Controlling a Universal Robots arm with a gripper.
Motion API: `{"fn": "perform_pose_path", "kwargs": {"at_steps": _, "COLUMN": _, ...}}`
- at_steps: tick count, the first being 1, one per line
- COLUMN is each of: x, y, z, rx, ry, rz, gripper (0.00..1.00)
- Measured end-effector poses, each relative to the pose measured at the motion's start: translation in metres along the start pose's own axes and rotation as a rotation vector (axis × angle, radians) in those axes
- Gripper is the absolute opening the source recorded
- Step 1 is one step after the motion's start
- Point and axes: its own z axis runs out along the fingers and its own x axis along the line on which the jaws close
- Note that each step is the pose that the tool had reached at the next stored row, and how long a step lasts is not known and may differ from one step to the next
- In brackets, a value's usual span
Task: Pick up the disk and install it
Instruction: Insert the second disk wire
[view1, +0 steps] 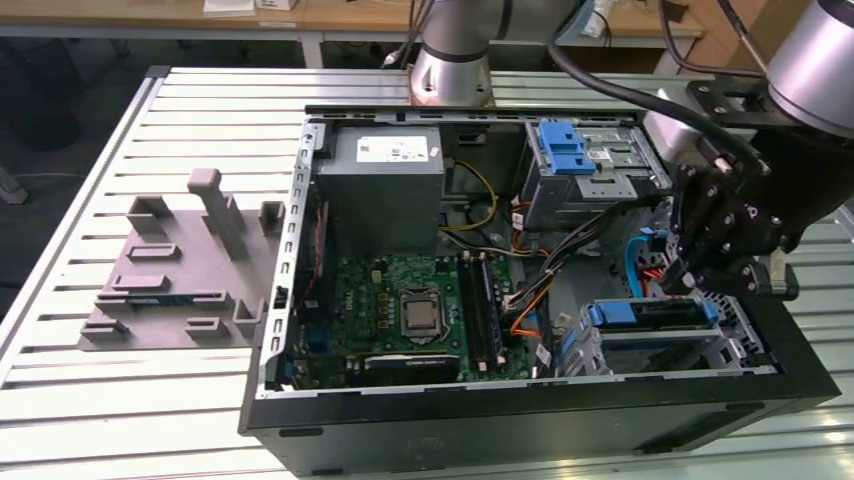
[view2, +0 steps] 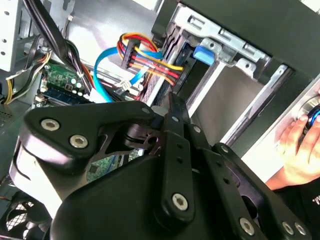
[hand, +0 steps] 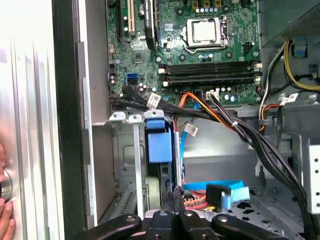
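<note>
- One black gripper (view1: 683, 288), mine, hangs inside the open black computer case (view1: 534, 425), over the metal drive cage (view1: 747, 345) in the corner at the exterior view's right.
- Both fingers (hand: 170, 200) lie together in the first wrist view, with only a dark seam between them. Nothing is clamped between them.
- Fingertips sit just beside the flat silver hard drive with blue plastic bracket rails (view1: 650, 314). I cannot tell whether they touch it.
- Disk position: slotted in the drive cage, standing on edge, near the red, yellow and blue cables (view2: 145, 60).
- Disk axis: its visible blue-railed edge (hand: 161, 145) runs from the green motherboard (hand: 200, 45) side toward my fingers. In the exterior view that is left to right. The blue tab end faces the motherboard.
- Several other things noted: a grey metal power-supply box (view1: 387, 190) inside the case, and a grey plastic fixture block with upright posts (view1: 180, 265) on the slatted metal table (view1: 80, 400), well apart from me.
- A person's hand (view2: 300, 145) rests outside the case wall.
</note>
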Motion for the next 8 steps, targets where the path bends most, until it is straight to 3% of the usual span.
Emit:
{"fn": "perform_pose_path", "kwargs": {"at_steps": 3, "x": 0.0004, "y": 0.0030, "z": -0.0030, "rx": 0.0068, "ry": -0.0004, "rz": 0.000, "gripper": 0.11}}
{"fn": "perform_pose_path", "kwargs": {"at_steps": 8, "x": 0.0002, "y": 0.0043, "z": -0.0167, "rx": 0.0085, "ry": -0.0008, "rz": 0.000, "gripper": 0.11}}
